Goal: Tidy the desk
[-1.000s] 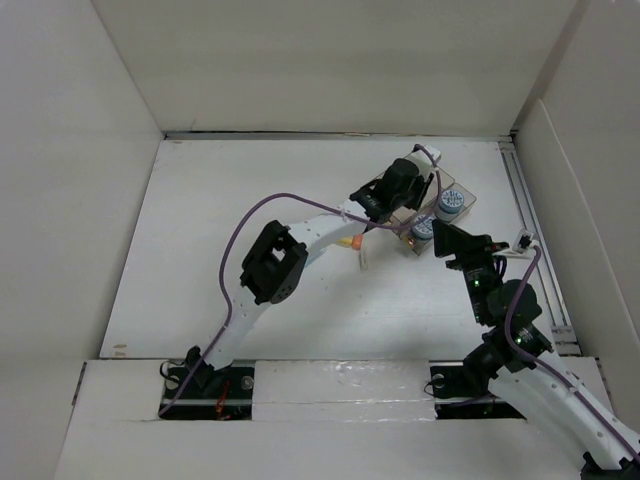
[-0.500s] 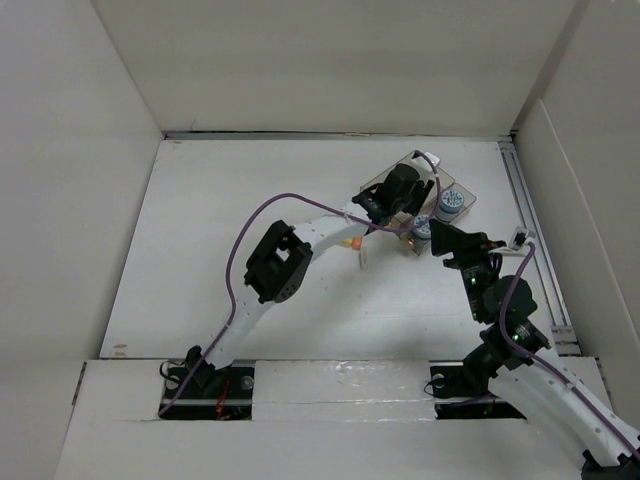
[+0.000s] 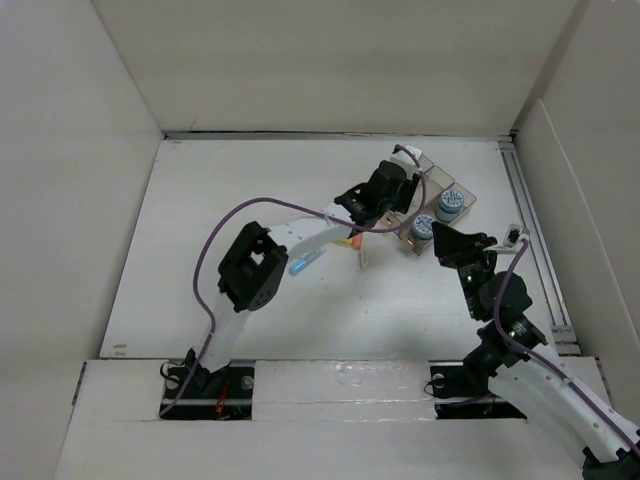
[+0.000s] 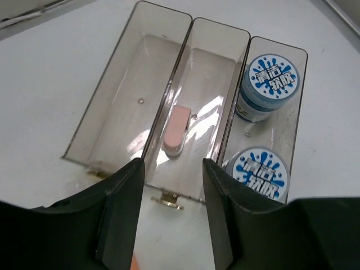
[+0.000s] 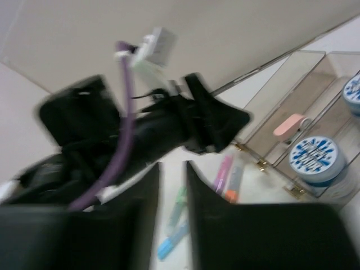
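Note:
The white desk carries a clear three-compartment tray at its back right. A pink eraser lies in the middle compartment. Two blue-lidded jars stand in the right compartment. My left gripper hovers open over the tray's near end, nothing between its fingers; from above the left gripper is seen at the tray. My right gripper points at the left arm, its fingers almost together and empty. The right gripper is high above the desk.
Loose markers lie on the desk in front of the tray: a pink one, a grey one with an orange cap, a green one and a blue one. Upright white walls ring the desk.
The left arm's elbow swung left and its wrist drew back a little from the tray, uncovering the blue marker. The right arm barely shifted.

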Controlling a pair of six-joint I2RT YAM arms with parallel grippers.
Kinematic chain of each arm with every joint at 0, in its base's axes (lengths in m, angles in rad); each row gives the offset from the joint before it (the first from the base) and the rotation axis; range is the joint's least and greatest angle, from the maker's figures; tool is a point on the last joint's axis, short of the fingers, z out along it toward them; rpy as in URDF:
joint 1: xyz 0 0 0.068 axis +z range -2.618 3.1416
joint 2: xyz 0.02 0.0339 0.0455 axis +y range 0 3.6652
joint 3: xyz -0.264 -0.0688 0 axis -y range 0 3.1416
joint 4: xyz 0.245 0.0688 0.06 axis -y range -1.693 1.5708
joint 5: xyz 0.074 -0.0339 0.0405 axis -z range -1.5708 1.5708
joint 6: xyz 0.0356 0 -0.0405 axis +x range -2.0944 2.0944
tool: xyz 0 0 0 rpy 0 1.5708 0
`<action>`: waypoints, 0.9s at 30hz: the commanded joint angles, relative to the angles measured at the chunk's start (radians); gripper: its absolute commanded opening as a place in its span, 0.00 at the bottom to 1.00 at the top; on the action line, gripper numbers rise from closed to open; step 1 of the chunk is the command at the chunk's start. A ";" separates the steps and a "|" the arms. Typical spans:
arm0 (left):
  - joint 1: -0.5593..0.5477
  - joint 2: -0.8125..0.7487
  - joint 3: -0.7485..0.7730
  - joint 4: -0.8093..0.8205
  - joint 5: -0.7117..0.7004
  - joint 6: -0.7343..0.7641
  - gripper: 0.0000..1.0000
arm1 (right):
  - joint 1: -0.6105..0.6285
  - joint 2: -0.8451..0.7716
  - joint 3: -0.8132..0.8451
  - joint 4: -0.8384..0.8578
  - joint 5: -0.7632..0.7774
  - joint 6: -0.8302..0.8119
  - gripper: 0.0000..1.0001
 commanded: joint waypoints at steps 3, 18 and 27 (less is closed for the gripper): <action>0.002 -0.367 -0.350 0.133 -0.102 -0.222 0.28 | -0.004 0.021 0.010 0.054 -0.039 -0.003 0.05; -0.102 -0.512 -0.804 0.058 -0.200 -0.439 0.31 | -0.004 0.090 0.022 0.077 -0.076 -0.001 0.56; -0.112 -0.491 -0.833 0.133 -0.134 -0.475 0.37 | -0.013 0.093 0.038 0.087 -0.133 -0.013 0.59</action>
